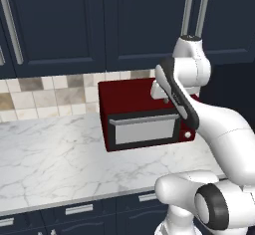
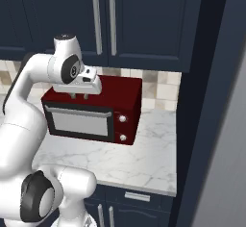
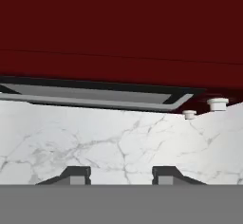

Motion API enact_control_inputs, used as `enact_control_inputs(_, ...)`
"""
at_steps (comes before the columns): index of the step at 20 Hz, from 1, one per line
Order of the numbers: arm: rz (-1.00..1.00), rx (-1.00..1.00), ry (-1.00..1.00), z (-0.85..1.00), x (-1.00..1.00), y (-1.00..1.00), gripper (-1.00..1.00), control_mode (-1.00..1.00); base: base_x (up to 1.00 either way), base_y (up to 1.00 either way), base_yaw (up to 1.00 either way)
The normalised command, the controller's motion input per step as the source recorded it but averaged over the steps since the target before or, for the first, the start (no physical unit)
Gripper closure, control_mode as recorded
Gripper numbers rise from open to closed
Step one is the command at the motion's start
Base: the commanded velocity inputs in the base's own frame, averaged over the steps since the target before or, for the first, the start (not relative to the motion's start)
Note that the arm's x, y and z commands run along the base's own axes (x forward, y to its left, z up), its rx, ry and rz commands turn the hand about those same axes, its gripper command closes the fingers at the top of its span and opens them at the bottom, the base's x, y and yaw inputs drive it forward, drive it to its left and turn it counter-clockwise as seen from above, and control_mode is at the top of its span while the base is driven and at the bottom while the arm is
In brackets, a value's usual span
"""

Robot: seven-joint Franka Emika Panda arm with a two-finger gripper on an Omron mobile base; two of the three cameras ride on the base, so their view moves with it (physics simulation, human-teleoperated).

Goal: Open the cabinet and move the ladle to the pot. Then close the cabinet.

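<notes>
The cabinet [image 2: 79, 17] hangs shut above and behind the hand [image 2: 79, 96], its long silver bar handle [image 2: 96, 23] along its right edge, just beside the twin door's handle [image 2: 113, 23]. The hand points down over a dark red microwave [image 2: 103, 110] standing on the marble bench [image 2: 139, 161]. Seen from the hand, its two dark fingertips [image 3: 78, 174] stand well apart, holding nothing, with the red microwave top [image 3: 121, 23], its grey door [image 3: 95, 96] and two white knobs [image 3: 217, 104] below, and bare bench [image 3: 118, 147] beyond. Beige tiles [image 1: 45, 94] run behind the microwave [image 1: 144, 114]; low drawers [image 1: 79, 210] sit under the bench edge.
</notes>
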Motion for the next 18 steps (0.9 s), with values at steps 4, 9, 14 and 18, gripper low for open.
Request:
enact_control_inputs(4,0.0,0.0,-0.06,0.0,-0.14,0.0,-1.0,-1.0,0.0,0.0,0.0)
enact_control_inputs(9,0.0,0.0,-0.36,0.12,-0.16,-0.01,-1.0,-1.0,0.0,0.0,0.0)
enact_control_inputs(14,-0.03,0.0,-0.31,0.5,-0.02,-0.12,-1.0,-1.0,0.0,0.0,0.0)
enact_control_inputs(18,-0.09,0.0,-0.16,0.6,0.0,-0.3,-1.0,-1.0,0.0,0.0,0.0)
